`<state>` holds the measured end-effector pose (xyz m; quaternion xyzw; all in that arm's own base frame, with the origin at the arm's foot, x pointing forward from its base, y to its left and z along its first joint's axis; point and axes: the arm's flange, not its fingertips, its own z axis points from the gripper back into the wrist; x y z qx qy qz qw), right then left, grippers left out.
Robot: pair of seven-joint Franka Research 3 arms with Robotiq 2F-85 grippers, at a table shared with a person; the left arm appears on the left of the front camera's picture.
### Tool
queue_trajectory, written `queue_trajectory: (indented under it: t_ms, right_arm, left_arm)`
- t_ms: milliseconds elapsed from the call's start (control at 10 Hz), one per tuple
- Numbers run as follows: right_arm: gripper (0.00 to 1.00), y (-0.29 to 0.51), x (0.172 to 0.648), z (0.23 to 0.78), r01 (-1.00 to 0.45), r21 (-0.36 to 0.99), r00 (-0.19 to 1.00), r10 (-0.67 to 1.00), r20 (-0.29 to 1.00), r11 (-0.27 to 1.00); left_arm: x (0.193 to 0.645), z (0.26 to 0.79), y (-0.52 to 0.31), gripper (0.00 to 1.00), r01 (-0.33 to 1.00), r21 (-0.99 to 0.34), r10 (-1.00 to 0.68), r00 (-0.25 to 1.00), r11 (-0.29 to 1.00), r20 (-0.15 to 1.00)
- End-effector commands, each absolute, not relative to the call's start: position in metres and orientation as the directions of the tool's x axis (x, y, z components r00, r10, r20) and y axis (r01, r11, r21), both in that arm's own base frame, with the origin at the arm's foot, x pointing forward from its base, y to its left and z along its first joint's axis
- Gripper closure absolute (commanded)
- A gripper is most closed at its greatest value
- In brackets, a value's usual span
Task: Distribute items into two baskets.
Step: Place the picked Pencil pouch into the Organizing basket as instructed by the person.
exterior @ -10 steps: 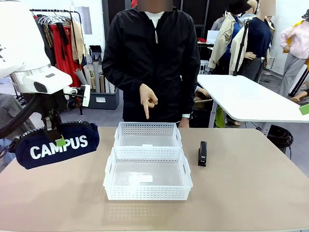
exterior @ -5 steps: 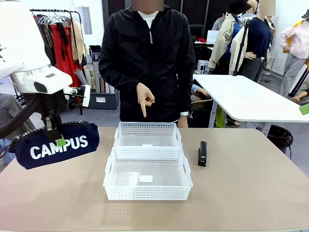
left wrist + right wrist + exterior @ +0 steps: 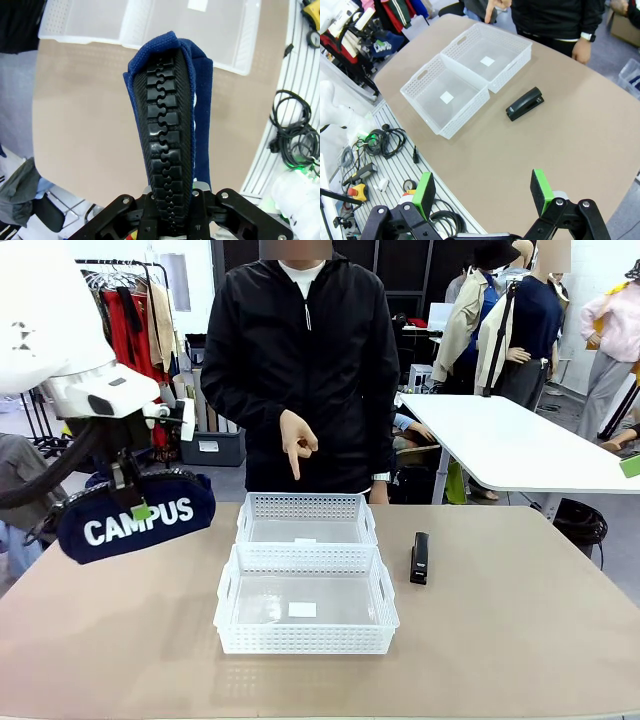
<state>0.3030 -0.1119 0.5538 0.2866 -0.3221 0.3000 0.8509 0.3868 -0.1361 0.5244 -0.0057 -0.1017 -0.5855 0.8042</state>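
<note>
My left gripper (image 3: pixel 135 502) is shut on the navy "CAMPUS" zip pouch (image 3: pixel 136 521), holding it in the air over the table's left side, left of the baskets. In the left wrist view the pouch (image 3: pixel 170 115) hangs from between my fingers, zip side facing the camera. Two white lattice baskets sit mid-table, the near one (image 3: pixel 306 600) touching the far one (image 3: pixel 305 519), both empty apart from a label. The black stapler (image 3: pixel 419 558) lies to their right. My right gripper (image 3: pixel 482 195) is open, high above the table's near edge. The person's hand (image 3: pixel 297 448) points down at the far basket.
The person stands at the far edge behind the baskets. Bare tabletop (image 3: pixel 520 620) lies right of the stapler and in front of the near basket. Cables and a slotted base plate (image 3: pixel 390 150) lie beyond the table's near edge in the right wrist view.
My left arm has lifted the pouch and carried it a little rightward and farther from the camera. The person's pointing hand has shifted slightly left.
</note>
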Motion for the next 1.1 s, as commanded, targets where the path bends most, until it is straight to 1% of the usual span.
queue_trajectory:
  t_ms: [0,100,300,500,1000]
  right_arm:
    - [0.00,-0.112,0.303,0.556,-0.706,0.290,0.599,0.328,0.730,0.646]
    - [0.00,-0.112,0.303,0.556,-0.706,0.290,0.599,0.328,0.730,0.646]
    - [0.00,-0.112,0.303,0.556,-0.706,0.290,0.599,0.328,0.730,0.646]
    - [0.00,-0.112,0.303,0.556,-0.706,0.290,0.599,0.328,0.730,0.646]
    - [0.00,-0.112,0.303,0.556,-0.706,0.290,0.599,0.328,0.730,0.646]
  left_arm:
    - [0.426,0.528,-0.142,1.00,0.958,0.090,-0.953,0.256,0.273,0.164]
    - [0.442,0.529,-0.147,1.00,0.962,0.088,-0.959,0.246,0.260,0.137]
    - [0.471,0.529,-0.161,1.00,0.969,0.083,-0.968,0.221,0.232,0.118]
    - [0.495,0.528,-0.180,1.00,0.977,0.088,-0.975,0.179,0.192,0.130]
    - [0.545,0.515,-0.227,1.00,0.985,0.053,-0.978,0.154,0.163,0.138]
